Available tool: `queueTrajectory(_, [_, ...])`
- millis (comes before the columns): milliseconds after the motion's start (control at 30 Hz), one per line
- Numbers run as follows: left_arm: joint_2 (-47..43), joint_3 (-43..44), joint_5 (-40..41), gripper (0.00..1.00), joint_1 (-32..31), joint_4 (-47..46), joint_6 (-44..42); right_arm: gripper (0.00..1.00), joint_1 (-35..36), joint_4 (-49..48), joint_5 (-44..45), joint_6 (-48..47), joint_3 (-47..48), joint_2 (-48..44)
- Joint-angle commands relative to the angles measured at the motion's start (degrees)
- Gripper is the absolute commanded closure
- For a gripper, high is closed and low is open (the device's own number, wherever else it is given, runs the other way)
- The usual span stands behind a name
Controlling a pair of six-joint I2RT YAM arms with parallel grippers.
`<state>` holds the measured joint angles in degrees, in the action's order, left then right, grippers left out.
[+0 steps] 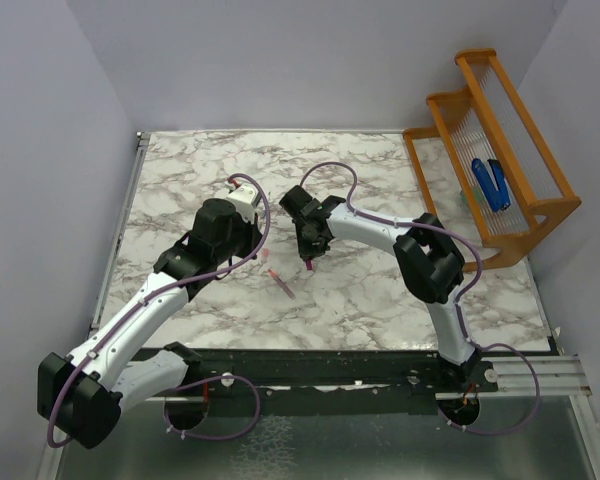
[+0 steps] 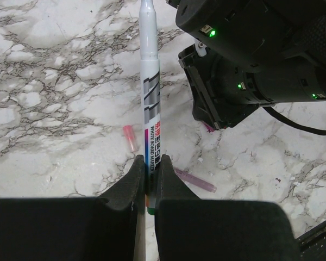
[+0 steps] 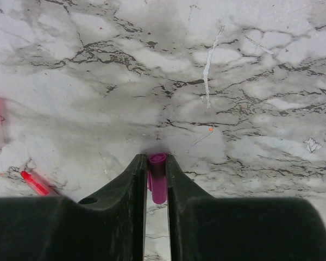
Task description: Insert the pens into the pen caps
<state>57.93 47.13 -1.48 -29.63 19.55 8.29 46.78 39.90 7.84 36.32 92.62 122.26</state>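
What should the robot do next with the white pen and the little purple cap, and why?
Probably turn the right gripper so the purple cap opens toward the tip of the white pen. The left gripper is shut on the pen and the right one pinches the cap, but the two are apart, and the cap points at the table, not at the pen.

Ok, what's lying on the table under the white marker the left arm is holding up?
A short pink tube lies left of the white marker, a slim pink pen right of it. The left gripper covers the pen's near end.
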Motion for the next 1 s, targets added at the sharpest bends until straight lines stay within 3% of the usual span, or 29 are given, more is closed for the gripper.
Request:
queueTrajectory(0, [0.3, 1.6, -0.7, 1.00, 0.4, 1.0, -0.1, 0.82, 0.7, -0.4, -0.7, -0.2, -2.1, 2.4])
queueTrajectory(333, [1.0, 1.6, -0.7, 1.00, 0.4, 0.9, 0.1, 0.87, 0.7, -6.9, 1.2, -0.1, -6.3, -3.4])
queueTrajectory(667, [0.7, 1.2, -1.2, 1.00, 0.4, -0.2, 0.9, 0.87, 0.7, -19.6, 5.5, -0.5, -14.0, -13.6])
queueTrajectory(967, [0.4, -0.8, -12.1, 1.00, 0.4, -6.6, 6.0, 0.85, 0.7, -33.9, 9.2, -5.5, -19.7, -22.8])
